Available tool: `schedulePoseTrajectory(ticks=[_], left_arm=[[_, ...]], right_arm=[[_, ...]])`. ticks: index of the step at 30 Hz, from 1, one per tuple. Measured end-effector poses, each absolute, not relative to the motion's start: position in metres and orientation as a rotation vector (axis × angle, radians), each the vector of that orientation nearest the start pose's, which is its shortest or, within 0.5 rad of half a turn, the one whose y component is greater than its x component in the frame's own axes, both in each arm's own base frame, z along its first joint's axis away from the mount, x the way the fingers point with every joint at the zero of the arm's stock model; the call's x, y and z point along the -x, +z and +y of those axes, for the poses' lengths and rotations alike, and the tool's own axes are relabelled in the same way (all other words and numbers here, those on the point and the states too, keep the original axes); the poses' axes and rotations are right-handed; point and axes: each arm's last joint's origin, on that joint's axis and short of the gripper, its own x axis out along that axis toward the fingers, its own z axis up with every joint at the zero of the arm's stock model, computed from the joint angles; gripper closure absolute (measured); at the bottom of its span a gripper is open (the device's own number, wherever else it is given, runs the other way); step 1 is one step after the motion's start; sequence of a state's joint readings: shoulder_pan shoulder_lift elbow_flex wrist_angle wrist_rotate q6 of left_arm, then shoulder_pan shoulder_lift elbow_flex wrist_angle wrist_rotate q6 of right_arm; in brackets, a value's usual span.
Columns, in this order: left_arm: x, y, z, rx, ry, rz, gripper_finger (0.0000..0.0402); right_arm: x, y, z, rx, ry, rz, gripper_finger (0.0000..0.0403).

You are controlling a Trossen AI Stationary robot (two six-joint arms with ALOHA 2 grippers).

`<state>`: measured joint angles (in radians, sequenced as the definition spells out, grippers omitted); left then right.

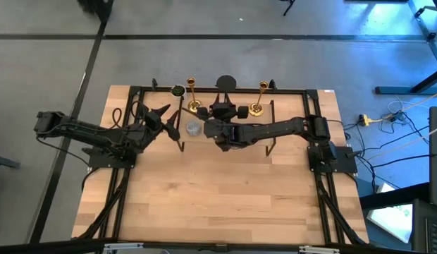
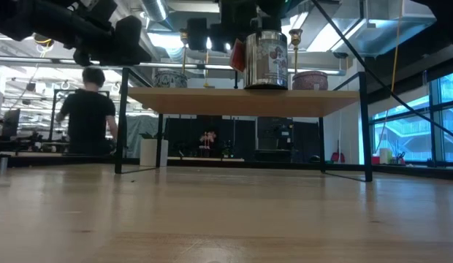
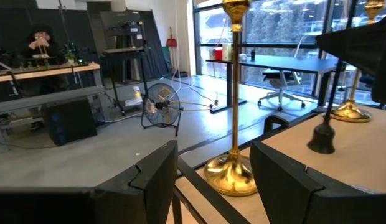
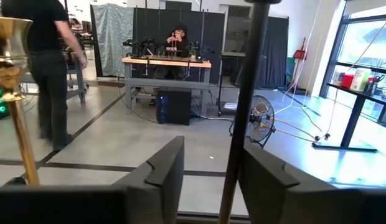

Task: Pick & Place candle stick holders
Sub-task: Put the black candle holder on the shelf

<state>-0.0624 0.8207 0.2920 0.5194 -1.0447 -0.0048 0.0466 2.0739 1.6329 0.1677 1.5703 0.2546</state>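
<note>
Raised shelf [image 1: 252, 118]: right claw [image 1: 220, 134] part-open, holding nothing.

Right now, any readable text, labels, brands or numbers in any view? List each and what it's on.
None can be read.
The silver tin on the raised shelf carries a printed pattern or label in the low view, too blurred to read.
The candle stick holders show no markings.
</note>
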Motion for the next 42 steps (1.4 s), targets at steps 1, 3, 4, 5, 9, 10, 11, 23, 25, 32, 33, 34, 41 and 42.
schedulePoseTrajectory(ticks=[1, 3, 4, 5, 9, 10, 11, 23, 25, 32, 33, 34, 41, 42], left_arm=[[-0.1654, 0.2241, 0.014, -0.001, 0.978, 0.006, 0.0206], [-0.1655, 0.2244, 0.0127, 0.001, 0.97, 0.003, 0.0206], [-0.1656, 0.2246, 0.012, 0.002, 0.966, 0.001, 0.0206], [-0.1656, 0.2248, 0.0117, 0.003, 0.964, -0.001, 0.0206], [-0.1655, 0.2257, 0.011, 0.005, 0.96, -0.008, 0.0206], [-0.1655, 0.2256, 0.011, 0.005, 0.96, -0.007, 0.0206], [-0.1653, 0.2258, 0.011, 0.006, 0.959, -0.008, 0.0206], [-0.1634, 0.228, 0.0112, 0.008, 0.96, -0.018, 0.0206], [-0.1634, 0.2279, 0.0112, 0.008, 0.96, -0.018, 0.0206], [-0.1634, 0.2279, 0.0112, 0.007, 0.96, -0.018, 0.0206], [-0.1634, 0.2279, 0.0112, 0.007, 0.96, -0.018, 0.0206], [-0.1634, 0.228, 0.0112, 0.007, 0.96, -0.018, 0.0206], [-0.1634, 0.2279, 0.0112, 0.006, 0.96, -0.017, 0.0206], [-0.1634, 0.2279, 0.0112, 0.006, 0.96, -0.017, 0.0206]], right_arm=[[-0.4606, 0.2662, -0.0069, 0.015, -1.523, 0.014, 0.0258], [-0.4606, 0.2662, -0.005, 0.015, -1.518, 0.014, 0.0249], [-0.4606, 0.2662, -0.0043, 0.015, -1.517, 0.014, 0.0245], [-0.4606, 0.2662, -0.0039, 0.014, -1.516, 0.014, 0.0242], [-0.4607, 0.2665, -0.0034, 0.017, -1.515, 0.016, 0.0238], [-0.4608, 0.2668, -0.0034, 0.018, -1.515, 0.018, 0.0238], [-0.4609, 0.2672, -0.0035, 0.019, -1.515, 0.018, 0.0238], [-0.4621, 0.2729, -0.0035, 0.025, -1.515, 0.023, 0.0238], [-0.4622, 0.2734, -0.0035, 0.023, -1.515, 0.022, 0.0238], [-0.4625, 0.2756, -0.0035, 0.029, -1.515, 0.028, 0.0238], [-0.4625, 0.2756, -0.0035, 0.029, -1.515, 0.028, 0.0238], [-0.4625, 0.2756, -0.0035, 0.029, -1.515, 0.028, 0.0238], [-0.4625, 0.2756, -0.0035, 0.029, -1.515, 0.028, 0.0238], [-0.4625, 0.2756, -0.0035, 0.029, -1.515, 0.028, 0.0238]])
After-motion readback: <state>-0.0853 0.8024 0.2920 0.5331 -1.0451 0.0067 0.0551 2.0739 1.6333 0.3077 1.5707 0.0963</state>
